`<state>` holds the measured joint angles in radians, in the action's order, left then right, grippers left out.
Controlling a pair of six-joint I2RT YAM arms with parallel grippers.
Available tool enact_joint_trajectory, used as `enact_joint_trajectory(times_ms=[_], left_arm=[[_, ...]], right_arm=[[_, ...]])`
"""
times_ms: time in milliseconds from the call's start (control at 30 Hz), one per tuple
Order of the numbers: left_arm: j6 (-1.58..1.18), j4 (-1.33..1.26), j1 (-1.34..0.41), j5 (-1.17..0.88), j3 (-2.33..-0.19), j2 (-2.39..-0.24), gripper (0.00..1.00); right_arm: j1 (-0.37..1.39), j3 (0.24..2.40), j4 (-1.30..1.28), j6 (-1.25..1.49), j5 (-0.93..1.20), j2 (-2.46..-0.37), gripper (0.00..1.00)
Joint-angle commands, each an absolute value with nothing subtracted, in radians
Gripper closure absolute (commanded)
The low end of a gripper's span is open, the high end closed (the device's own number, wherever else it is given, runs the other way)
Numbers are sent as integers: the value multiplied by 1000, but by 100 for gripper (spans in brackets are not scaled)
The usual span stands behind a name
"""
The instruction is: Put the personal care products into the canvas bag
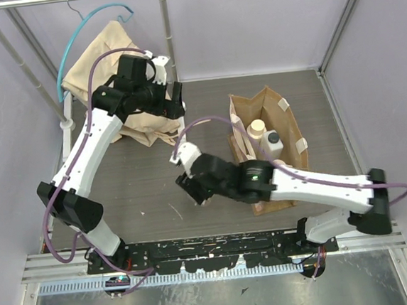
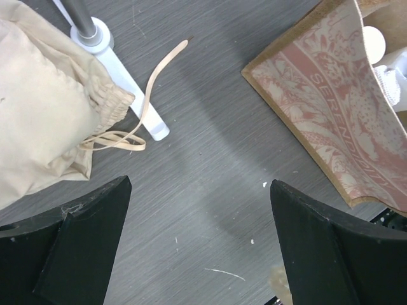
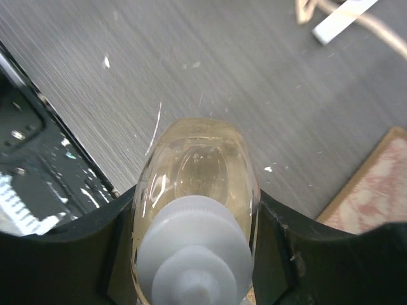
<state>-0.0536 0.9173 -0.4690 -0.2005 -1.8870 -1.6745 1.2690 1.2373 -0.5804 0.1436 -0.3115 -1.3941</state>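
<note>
My right gripper (image 3: 194, 244) is shut on a translucent yellowish bottle (image 3: 197, 171) with a white cap, held well above the grey table. In the top view this gripper (image 1: 192, 189) is left of the canvas bag (image 1: 287, 127), and its body hides the bottle. The bag stands upright and open, its patterned side (image 2: 324, 108) also in the left wrist view. Inside it are a cream round-capped bottle (image 1: 257, 128) and a white bottle with a black cap (image 1: 272, 141). My left gripper (image 1: 177, 98) is open over bare table (image 2: 200, 241), between the garment and the bag.
A beige garment (image 1: 102, 54) hangs on a blue hanger (image 1: 85, 27) from a white rack (image 1: 167, 27) at the back left. The rack's white foot (image 2: 127, 82) and the garment's drawstring (image 2: 152, 82) lie on the table. The black base rail (image 3: 25, 159) is near my right gripper.
</note>
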Motion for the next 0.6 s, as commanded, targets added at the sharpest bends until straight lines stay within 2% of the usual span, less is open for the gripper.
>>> enact_joint_trajectory(times_ms=[0, 300, 567], left_arm=[[-61, 913, -465, -259, -1930, -1699, 2], [-84, 901, -465, -279, -1924, -1702, 2], [-124, 853, -469, -353, -1930, -1710, 2]], right_arm=[[1256, 1390, -606, 186, -402, -1177, 99], [1131, 1583, -792, 155, -577, -1081, 99], [1107, 1766, -893, 139, -938, -1073, 99]])
